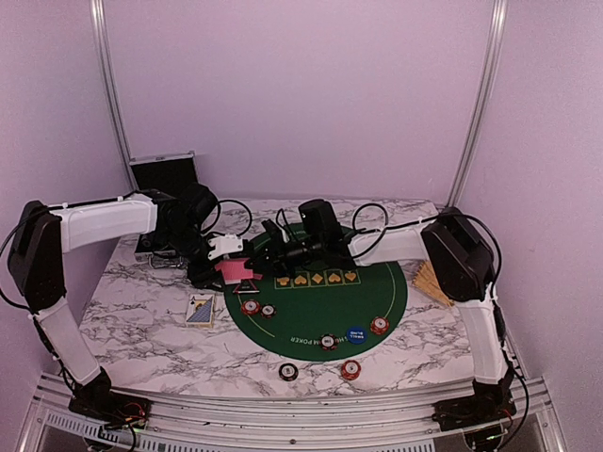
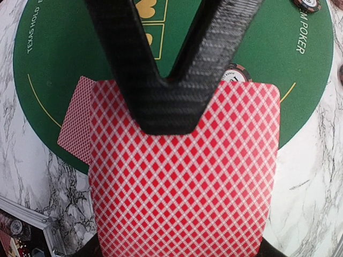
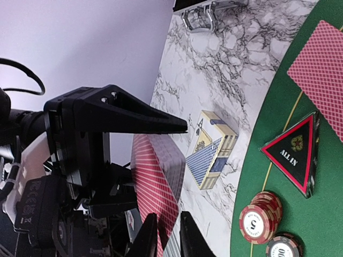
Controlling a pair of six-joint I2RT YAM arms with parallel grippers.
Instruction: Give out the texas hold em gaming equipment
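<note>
Red-backed cards (image 2: 182, 182) clamped in left gripper (image 2: 170, 115), hiding some mat (image 2: 53, 64). Triangle marker (image 3: 293, 152) words clear only from right wrist. Right gripper (image 3: 165, 238) around card edge; cannot tell if pinching.

A playing card (image 2: 182, 182) has a back of red diamond lattice on white. The right gripper (image 2: 169, 115) is black with a fine woven carbon texture. The round mat (image 1: 377, 287) is dark green with yellow lines and lettering. The surface (image 1: 141, 325) is white marble veined in grey. The triangular marker (image 3: 292, 152) is black, edged in red, with pale lettering. Poker chips (image 3: 260, 218) are dark red with white edge marks. A round button (image 1: 355, 333) is blue. The card box (image 3: 210, 150) is blue and cream. The walls (image 1: 301, 94) are pale lilac.
</note>
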